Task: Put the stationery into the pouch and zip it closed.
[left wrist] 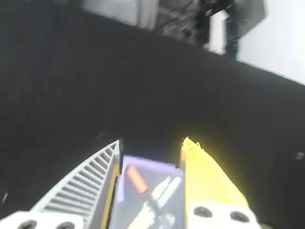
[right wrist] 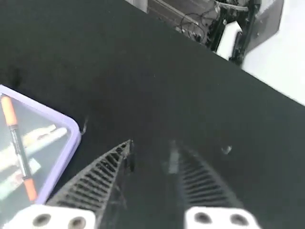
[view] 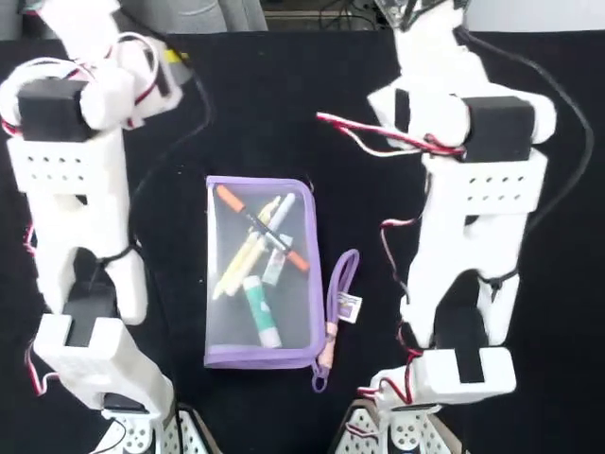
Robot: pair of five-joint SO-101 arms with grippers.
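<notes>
A clear pouch with purple trim (view: 284, 326) lies flat mid-table between the two arms. Inside it, under the clear face, are an orange pen (view: 260, 227), yellowish pens (view: 241, 257) and a green-and-white glue stick (view: 262, 310). Its purple wrist strap (view: 338, 298) trails off the near right corner. My left gripper (left wrist: 151, 141) is open, held high beyond the far left corner of the pouch (left wrist: 147, 166), whose orange pen (left wrist: 137, 179) shows between the fingers. My right gripper (right wrist: 151, 143) is open over bare cloth, with the pouch (right wrist: 66, 125) off to one side.
A black cloth (view: 284, 113) covers the table. The white arms reach forward on both sides of the pouch, with red and white cables (view: 378, 137) hanging off the right one. Equipment and wires (right wrist: 224, 28) sit beyond the table's far edge.
</notes>
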